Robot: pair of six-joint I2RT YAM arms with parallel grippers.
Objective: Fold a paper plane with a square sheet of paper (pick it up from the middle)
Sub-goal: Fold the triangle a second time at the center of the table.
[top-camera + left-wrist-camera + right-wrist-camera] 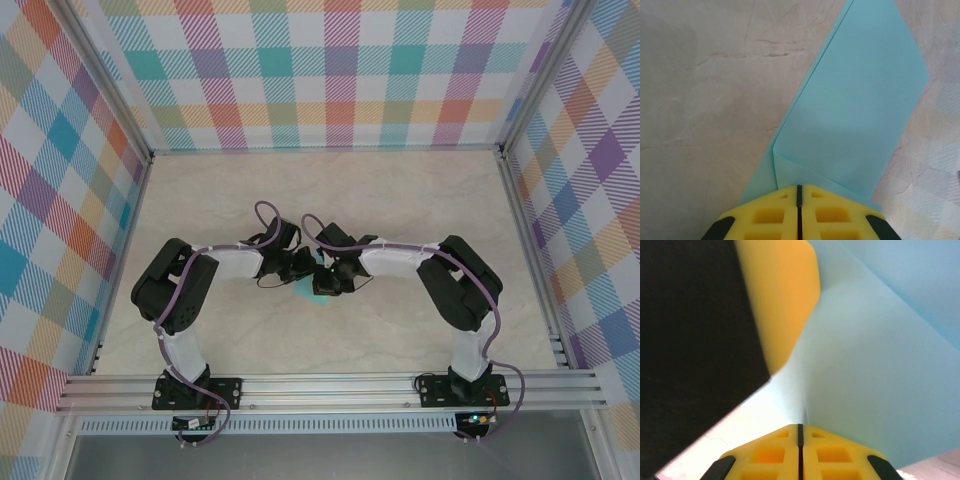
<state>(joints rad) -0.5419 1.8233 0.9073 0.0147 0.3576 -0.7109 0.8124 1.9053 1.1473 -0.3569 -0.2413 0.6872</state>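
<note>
The square sheet of paper (318,294) is turquoise and folded into a narrower shape; it sits at the table's middle, mostly hidden under both grippers. In the left wrist view the sheet of paper (860,105) lies face-up with a diagonal fold edge. My left gripper (800,186) is shut, its tips resting on the sheet's near end with nothing seen between them. In the right wrist view a raised crease of the sheet of paper (875,375) runs straight into my right gripper (800,425), which is shut on it. The left gripper's yellow finger (782,295) stands close beside it.
The marble-look tabletop (400,200) is walled by plaid panels (330,70) at the back and both sides. An aluminium rail (330,385) runs along the near edge. Both arms bend inward and meet at the centre, left gripper (300,268) against right gripper (335,277).
</note>
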